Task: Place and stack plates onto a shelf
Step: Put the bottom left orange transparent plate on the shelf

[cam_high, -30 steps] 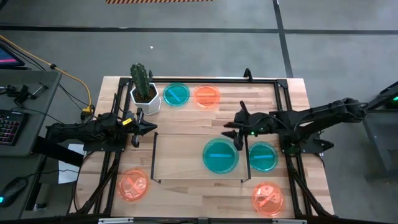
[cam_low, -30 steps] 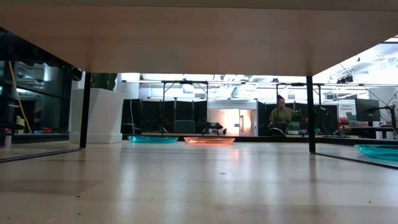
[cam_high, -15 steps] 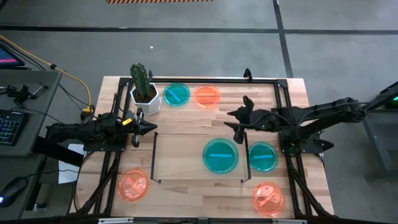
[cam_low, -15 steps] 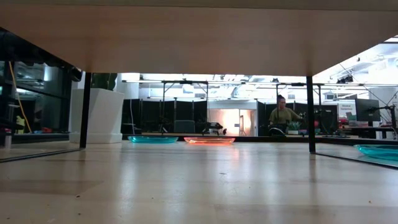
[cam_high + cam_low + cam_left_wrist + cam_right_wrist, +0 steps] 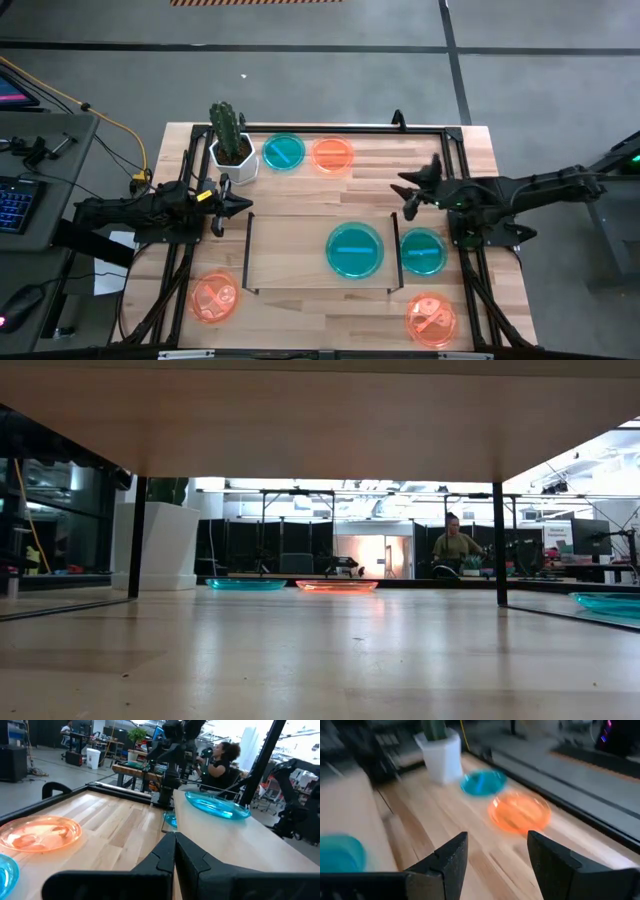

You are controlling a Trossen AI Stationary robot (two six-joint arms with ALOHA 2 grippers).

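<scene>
one teal plate [image 5: 354, 250] lies flat on the shelf [image 5: 290, 255], whose long axis runs left-right; right gripper [image 5: 417, 187] hangs released, empty, left gripper [image 5: 228, 207] clenched on nothing

High view: straight down over the whole tabletop [image 5: 300, 305] and both arms. Low view: level at tabletop height, beneath the shelf [image 5: 320, 420], facing the room. Left wrist view: low along the wood, past shut fingers toward the teal plate on the shelf [image 5: 216, 805]. Right wrist view: close, slanting toward the cactus pot [image 5: 441, 756]; shares the orange plate [image 5: 519, 812] with high and low views.
</scene>
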